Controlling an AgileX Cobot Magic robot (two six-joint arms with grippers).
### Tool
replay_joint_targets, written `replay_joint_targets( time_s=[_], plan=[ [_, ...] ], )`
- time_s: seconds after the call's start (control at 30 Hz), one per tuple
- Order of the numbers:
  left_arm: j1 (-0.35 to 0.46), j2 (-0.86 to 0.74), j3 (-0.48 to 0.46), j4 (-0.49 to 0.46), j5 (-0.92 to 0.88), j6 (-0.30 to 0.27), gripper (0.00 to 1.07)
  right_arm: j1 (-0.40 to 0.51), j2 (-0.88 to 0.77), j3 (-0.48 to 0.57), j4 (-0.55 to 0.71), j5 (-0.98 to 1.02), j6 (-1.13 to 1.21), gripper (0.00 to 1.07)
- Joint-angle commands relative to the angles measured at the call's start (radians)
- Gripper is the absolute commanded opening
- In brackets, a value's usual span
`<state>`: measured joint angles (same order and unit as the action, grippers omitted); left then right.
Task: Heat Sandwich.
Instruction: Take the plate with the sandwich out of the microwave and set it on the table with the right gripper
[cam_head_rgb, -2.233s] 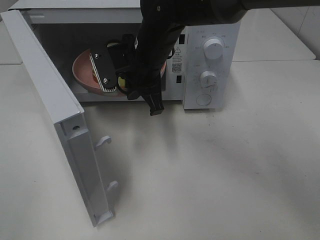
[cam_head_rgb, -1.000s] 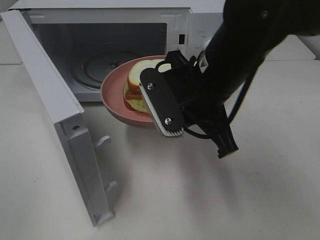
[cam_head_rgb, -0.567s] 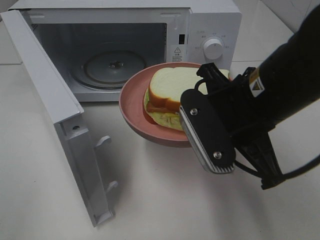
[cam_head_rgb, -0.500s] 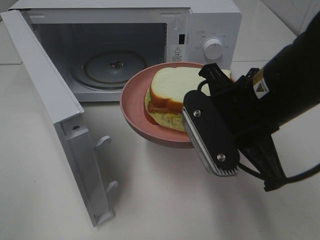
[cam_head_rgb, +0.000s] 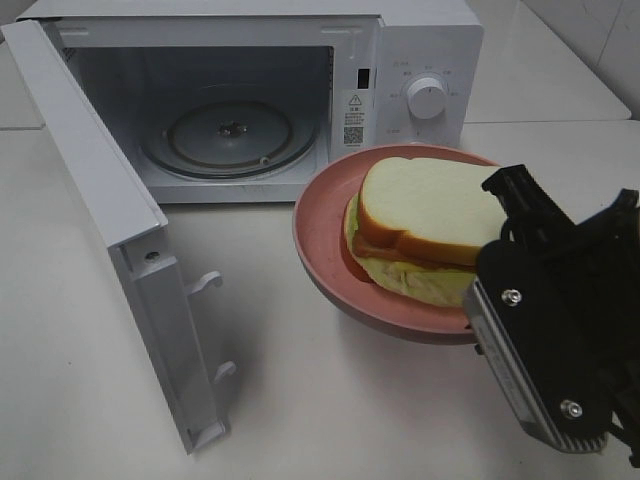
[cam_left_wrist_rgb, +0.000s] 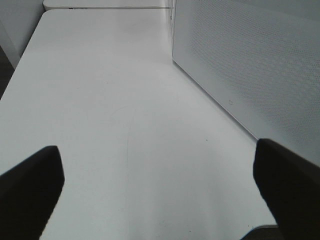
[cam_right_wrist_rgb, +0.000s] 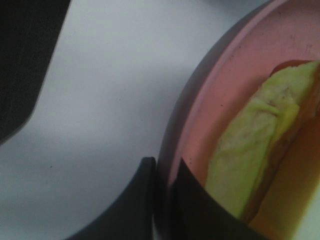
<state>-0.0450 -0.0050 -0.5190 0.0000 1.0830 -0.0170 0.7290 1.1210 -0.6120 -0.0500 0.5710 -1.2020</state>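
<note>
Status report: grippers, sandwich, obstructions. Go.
Right gripper shut on pink plate rim. Left gripper open, empty. Sandwich on plate, outside open microwave. Nothing obstructing.

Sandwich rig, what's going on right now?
The right tool is clamped on the rim of a pink plate carrying the sandwich, holding it in front of the microwave, off to the control-panel side. The microwave door is wide open and the glass turntable inside is bare. The left tool is open and holds nothing; its view shows only the white table beside the microwave.
</note>
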Motion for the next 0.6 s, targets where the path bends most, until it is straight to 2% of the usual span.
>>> replay_joint_targets(
  time_s=[0.03,0.4,0.6],
  plan=[
    [-0.004,-0.017,0.002,-0.006,-0.013,-0.002,0.98,-0.005,-0.066,0.034,-0.038,-0.021,0.049,0.01],
    [-0.004,-0.017,0.002,-0.006,-0.013,-0.002,0.98,-0.005,-0.216,0.149,-0.117,-0.018,0.208,0.01],
    [-0.004,-0.017,0.002,-0.006,-0.013,-0.002,0.98,-0.005,-0.237,0.184,-0.141,-0.009,0.29,0.01]
  ],
)
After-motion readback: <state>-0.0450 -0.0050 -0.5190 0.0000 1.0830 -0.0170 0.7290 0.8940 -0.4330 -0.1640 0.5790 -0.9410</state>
